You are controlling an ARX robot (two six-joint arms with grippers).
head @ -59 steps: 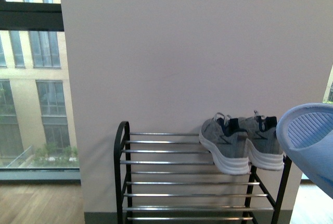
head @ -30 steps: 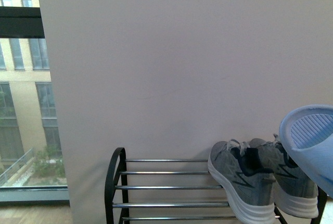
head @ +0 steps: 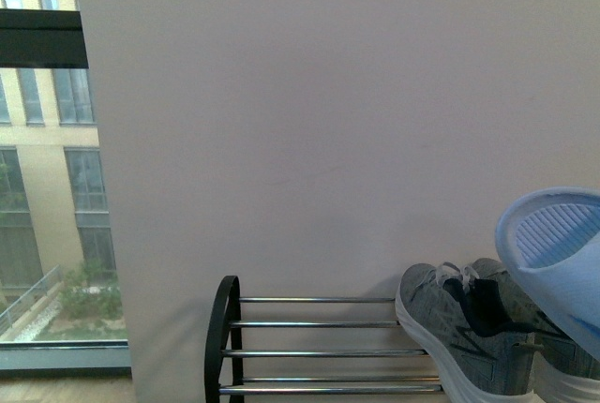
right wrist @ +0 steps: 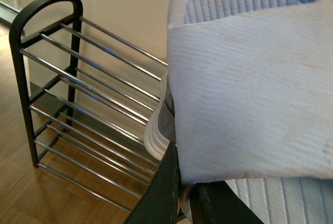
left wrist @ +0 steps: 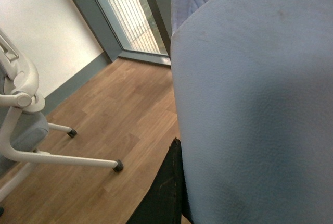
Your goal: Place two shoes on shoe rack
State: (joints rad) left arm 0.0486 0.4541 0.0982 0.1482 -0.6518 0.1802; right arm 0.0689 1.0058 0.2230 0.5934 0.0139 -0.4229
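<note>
The shoe rack stands against the wall at the bottom of the front view, its chrome bars showing. A pair of grey sneakers rests on its top tier at the right. One pale blue slide hangs at the right edge, above the sneakers. In the right wrist view my right gripper is shut on that slide's strap, beside the rack and a sneaker's white sole. My left gripper is shut on another pale blue slide, over wooden floor; only one black finger shows.
A plain white wall rises behind the rack, with a tall window to its left. A white chair base on castors stands on the wooden floor in the left wrist view.
In the front view the rack and sneakers have dropped lower, then shifted slightly right. The pale blue slide has stayed at the right edge.
</note>
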